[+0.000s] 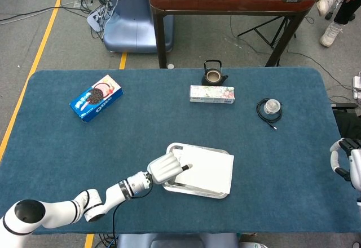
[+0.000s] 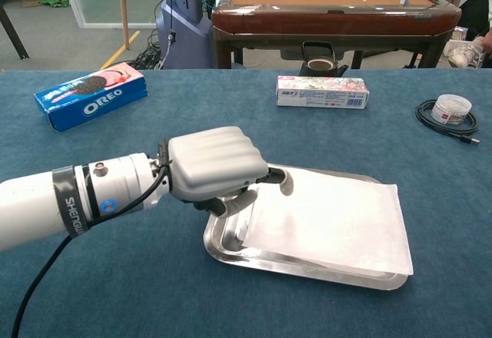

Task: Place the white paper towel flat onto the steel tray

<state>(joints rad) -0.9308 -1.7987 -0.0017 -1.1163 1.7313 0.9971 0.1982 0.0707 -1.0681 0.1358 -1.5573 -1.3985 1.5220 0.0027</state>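
Lying flat in steel tray (image 2: 223, 250), paper towel (image 2: 330, 219) under left hand (image 2: 215, 165).

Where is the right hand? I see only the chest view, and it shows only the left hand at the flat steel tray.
Observer: In the head view the right hand is at the picture's right edge, beside the blue table, far from the tray.
Operator: Does the white paper towel cover the tray's far left corner, behind the left hand?
Observer: No. From above that corner is bare steel; the white paper towel starts just right of the left hand.
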